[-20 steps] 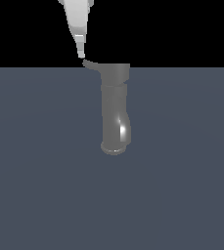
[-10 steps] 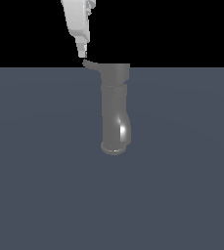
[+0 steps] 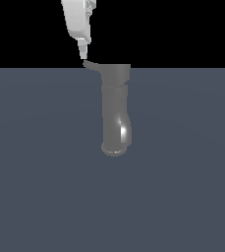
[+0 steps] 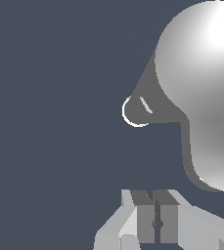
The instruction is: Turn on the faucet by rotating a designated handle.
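The faucet (image 3: 115,110) is seen standing on the dark floor (image 3: 40,177), and the handle (image 3: 93,65) is seen projecting from its upper end toward the exterior view's left. The gripper (image 3: 83,55) is held directly above the handle's outer tip, with the fingertips (image 3: 83,56) just at it; contact cannot be confirmed. In the wrist view the fingers (image 4: 147,215) are drawn almost together, with only a thin slit left between them and nothing held.

Since the lever is thin and is met only at its very end, a slip off the tip is judged the main risk if the push is applied slightly outward. If the fingers are driven straight down rather than around the faucet's axis, the handle may be jammed rather than rotated.
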